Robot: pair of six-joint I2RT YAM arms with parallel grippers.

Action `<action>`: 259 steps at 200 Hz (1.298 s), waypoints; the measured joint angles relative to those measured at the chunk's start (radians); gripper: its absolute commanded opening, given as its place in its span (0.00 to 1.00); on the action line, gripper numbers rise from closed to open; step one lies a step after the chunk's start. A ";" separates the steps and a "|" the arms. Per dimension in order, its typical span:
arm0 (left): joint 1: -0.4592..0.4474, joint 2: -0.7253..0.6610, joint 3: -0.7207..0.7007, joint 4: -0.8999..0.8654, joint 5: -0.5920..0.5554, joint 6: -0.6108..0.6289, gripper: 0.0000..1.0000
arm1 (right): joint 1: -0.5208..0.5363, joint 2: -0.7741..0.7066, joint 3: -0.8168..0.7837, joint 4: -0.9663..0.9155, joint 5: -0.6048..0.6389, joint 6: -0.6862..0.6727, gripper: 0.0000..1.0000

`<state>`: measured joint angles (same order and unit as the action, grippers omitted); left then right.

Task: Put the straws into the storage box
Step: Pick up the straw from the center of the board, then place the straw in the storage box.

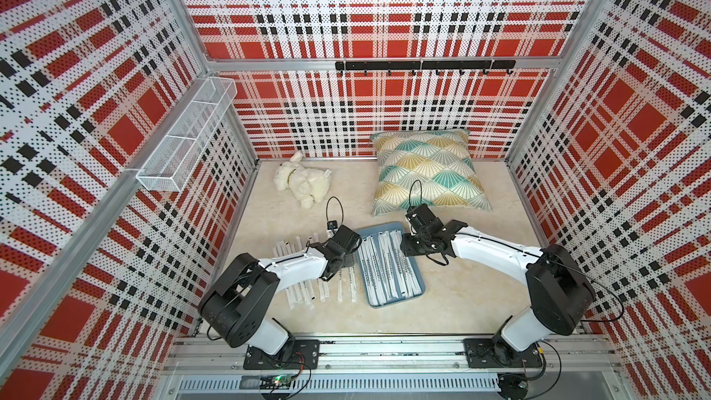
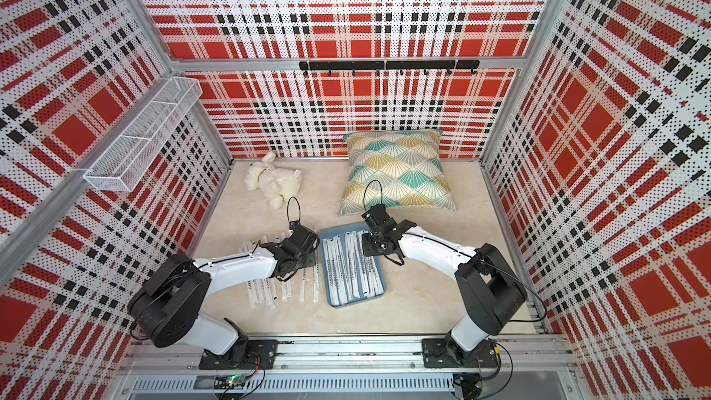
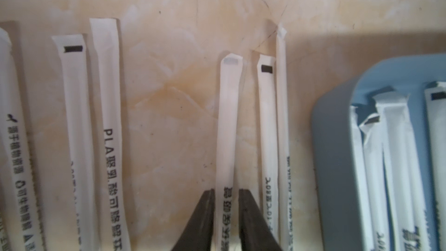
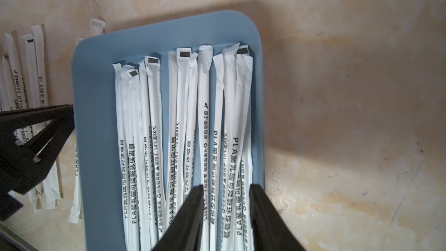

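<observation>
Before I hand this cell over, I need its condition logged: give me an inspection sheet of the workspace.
Surface: beige table, stained and scratched.
Job's things: straws, several loose beside the storage box, many already inside it.
Clutter: plush toy and cushion at the back.
Grippers: left gripper straddles one loose straw, grip unclear; right gripper open over the box.
Cables: cable loops at both wrists, clear of the straws.
Surroundings: plaid walls, wire basket, hook rail.
</observation>
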<state>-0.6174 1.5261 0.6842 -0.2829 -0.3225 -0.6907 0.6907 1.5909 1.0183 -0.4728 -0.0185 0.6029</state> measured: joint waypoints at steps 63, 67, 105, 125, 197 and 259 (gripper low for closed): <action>-0.001 0.010 -0.007 0.006 -0.026 -0.004 0.00 | 0.000 0.000 0.004 -0.001 0.002 -0.009 0.38; -0.001 0.008 -0.007 0.003 -0.026 -0.005 0.00 | 0.000 0.000 0.006 -0.001 0.002 -0.010 0.38; -0.007 -0.114 -0.005 -0.076 -0.034 -0.047 0.00 | -0.006 0.000 0.017 -0.003 0.009 -0.018 0.38; -0.041 -0.216 0.024 -0.101 -0.056 -0.117 0.00 | -0.019 0.000 0.017 -0.005 0.010 -0.022 0.38; -0.266 -0.071 0.193 0.116 -0.047 -0.375 0.00 | -0.055 -0.012 0.016 0.000 0.013 -0.029 0.38; -0.355 0.188 0.237 0.227 0.013 -0.460 0.00 | -0.057 -0.019 -0.008 0.013 0.011 -0.029 0.38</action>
<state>-0.9722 1.7138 0.9215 -0.0559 -0.3096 -1.1511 0.6334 1.5723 1.0100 -0.4599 -0.0074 0.5735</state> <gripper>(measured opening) 0.045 0.385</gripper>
